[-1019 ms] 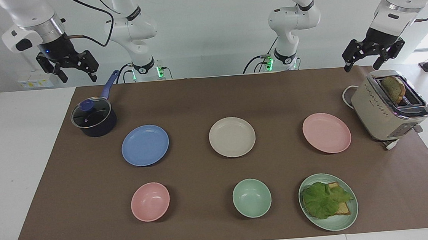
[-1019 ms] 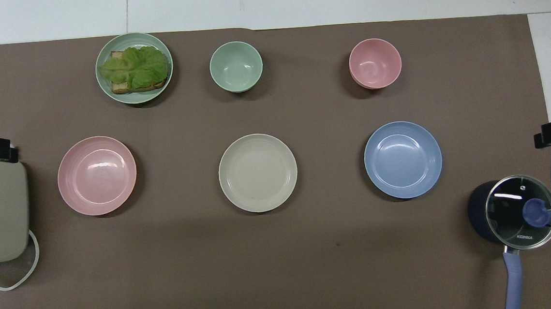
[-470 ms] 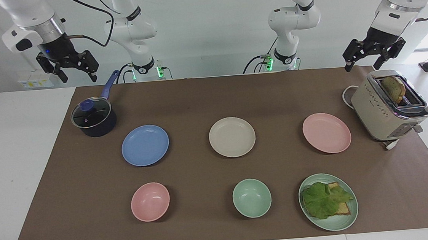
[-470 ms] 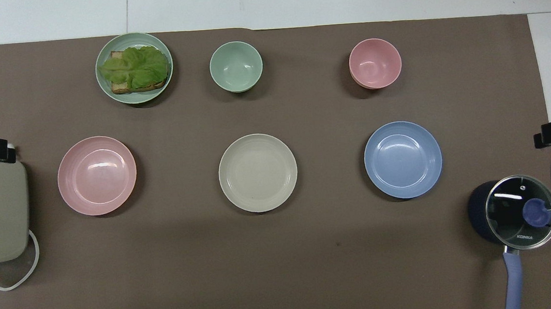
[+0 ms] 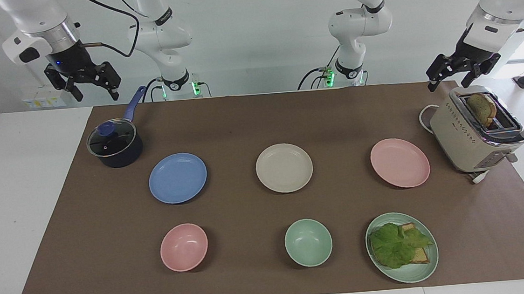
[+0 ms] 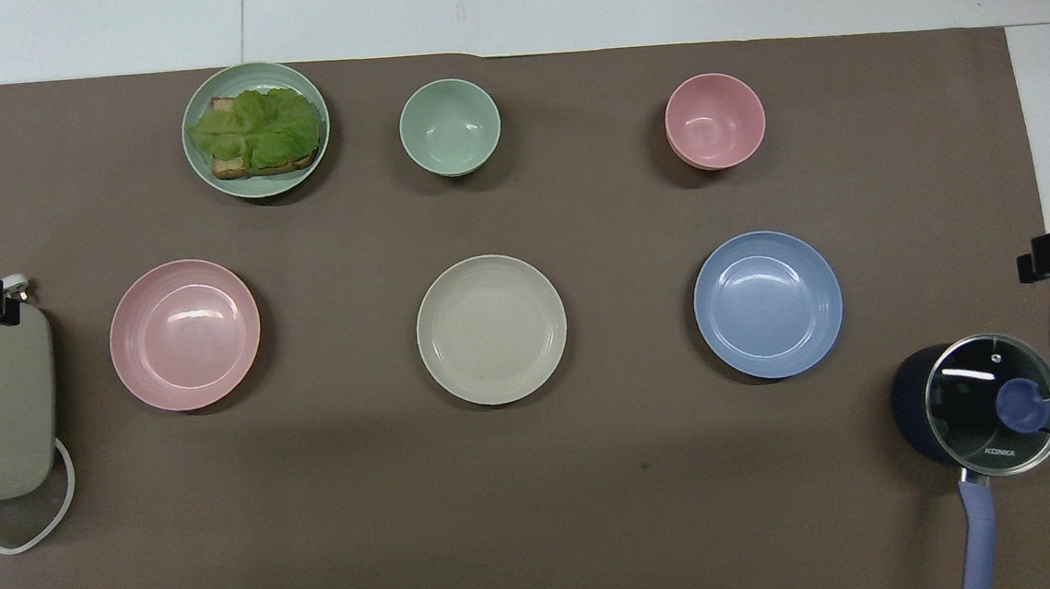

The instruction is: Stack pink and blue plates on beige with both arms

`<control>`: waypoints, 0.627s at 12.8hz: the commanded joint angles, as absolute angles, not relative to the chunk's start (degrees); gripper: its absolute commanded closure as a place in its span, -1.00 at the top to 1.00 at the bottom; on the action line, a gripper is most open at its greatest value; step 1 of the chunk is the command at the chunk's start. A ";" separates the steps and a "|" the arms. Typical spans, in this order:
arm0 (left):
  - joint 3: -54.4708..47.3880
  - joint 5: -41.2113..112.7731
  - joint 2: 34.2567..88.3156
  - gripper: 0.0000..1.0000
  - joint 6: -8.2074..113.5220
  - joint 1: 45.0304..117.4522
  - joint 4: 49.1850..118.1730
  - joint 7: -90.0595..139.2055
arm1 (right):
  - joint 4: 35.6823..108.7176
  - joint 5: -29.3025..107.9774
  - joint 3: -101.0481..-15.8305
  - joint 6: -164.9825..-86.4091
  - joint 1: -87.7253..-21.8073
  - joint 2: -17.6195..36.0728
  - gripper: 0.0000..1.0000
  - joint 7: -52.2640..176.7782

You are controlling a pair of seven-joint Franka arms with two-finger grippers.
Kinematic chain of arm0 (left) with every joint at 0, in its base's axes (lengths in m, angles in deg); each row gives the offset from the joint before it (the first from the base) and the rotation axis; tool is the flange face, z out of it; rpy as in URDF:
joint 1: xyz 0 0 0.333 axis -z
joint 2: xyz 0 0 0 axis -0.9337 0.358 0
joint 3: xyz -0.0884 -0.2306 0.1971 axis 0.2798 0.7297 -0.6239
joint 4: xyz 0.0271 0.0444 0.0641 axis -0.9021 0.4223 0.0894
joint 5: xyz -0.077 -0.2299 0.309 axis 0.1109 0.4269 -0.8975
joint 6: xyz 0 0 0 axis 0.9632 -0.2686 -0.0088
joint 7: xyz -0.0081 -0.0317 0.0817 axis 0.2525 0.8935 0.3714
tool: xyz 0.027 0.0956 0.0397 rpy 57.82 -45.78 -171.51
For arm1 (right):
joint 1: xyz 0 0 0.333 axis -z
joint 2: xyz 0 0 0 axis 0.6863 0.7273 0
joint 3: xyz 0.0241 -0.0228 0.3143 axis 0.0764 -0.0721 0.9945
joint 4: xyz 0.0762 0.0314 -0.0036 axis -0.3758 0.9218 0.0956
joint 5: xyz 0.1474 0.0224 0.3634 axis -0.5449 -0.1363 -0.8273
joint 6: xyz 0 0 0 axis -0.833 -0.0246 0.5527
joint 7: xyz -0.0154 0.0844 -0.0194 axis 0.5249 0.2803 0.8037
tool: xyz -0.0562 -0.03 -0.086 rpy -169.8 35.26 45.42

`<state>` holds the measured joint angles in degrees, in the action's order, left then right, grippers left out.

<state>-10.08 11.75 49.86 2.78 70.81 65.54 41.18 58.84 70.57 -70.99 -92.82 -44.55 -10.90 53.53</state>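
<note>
Three plates lie in a row across the brown mat. The beige plate is in the middle. The blue plate lies toward the right arm's end and the pink plate toward the left arm's end. All three are bare and apart from each other. My right gripper hangs open and empty in the air above the saucepan's corner of the table. My left gripper hangs open and empty over the toaster's end.
A dark lidded saucepan with a blue handle stands beside the blue plate, nearer the robots. A beige toaster holding toast stands beside the pink plate. Farther from the robots are a pink bowl, a green bowl and a green plate with lettuce and toast.
My left gripper has shifted slightly toward the left arm's end of the table and turned a little. The right arm and all the dishes have stayed put.
</note>
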 commanded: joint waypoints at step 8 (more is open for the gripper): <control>-9.82 11.52 50.96 1.00 27.88 67.36 87.14 41.95 | 60.12 69.66 -71.00 -93.53 -44.48 -12.09 1.00 53.56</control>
<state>-10.30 11.75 50.98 22.05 68.92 82.63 41.22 58.84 70.56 -70.99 -92.82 -44.56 -10.90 53.53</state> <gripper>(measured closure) 0.000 0.000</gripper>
